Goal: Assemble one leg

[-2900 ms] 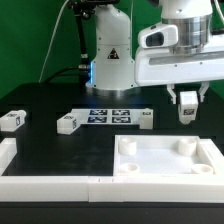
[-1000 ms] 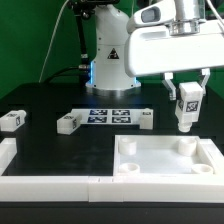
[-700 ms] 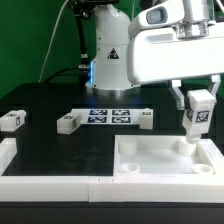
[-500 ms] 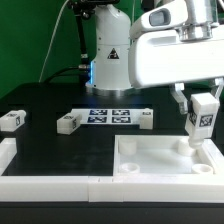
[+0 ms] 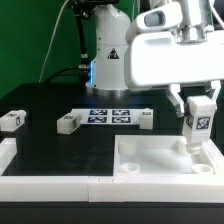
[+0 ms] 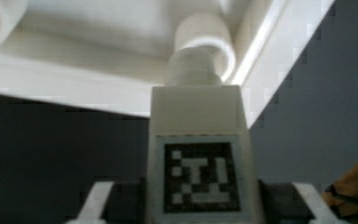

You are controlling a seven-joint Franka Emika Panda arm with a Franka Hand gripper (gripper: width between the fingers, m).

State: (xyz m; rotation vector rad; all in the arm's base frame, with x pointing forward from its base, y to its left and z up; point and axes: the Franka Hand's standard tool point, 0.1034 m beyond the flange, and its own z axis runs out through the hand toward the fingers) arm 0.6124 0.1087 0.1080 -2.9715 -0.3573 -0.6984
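Note:
My gripper point(image 5: 197, 108) is shut on a leg point(image 5: 198, 122), a small white block with a black-and-white tag, and holds it upright. The leg's lower end is right at the far right corner socket point(image 5: 185, 149) of the large white tray-like part point(image 5: 160, 169). I cannot tell if it touches the socket. In the wrist view the leg point(image 6: 199, 130) fills the middle between my fingers point(image 6: 105, 203), with the round socket point(image 6: 204, 52) just beyond its tip. Three more legs lie on the black table point(image 5: 12, 119), point(image 5: 68, 123), point(image 5: 146, 119).
The marker board point(image 5: 108, 115) lies flat behind the tray-like part. A white rim piece point(image 5: 40, 183) runs along the front on the exterior view's left. The robot's base point(image 5: 110, 60) stands at the back.
My gripper has carried the leg down and slightly toward the exterior view's right, and it now hangs over the tray's far right socket.

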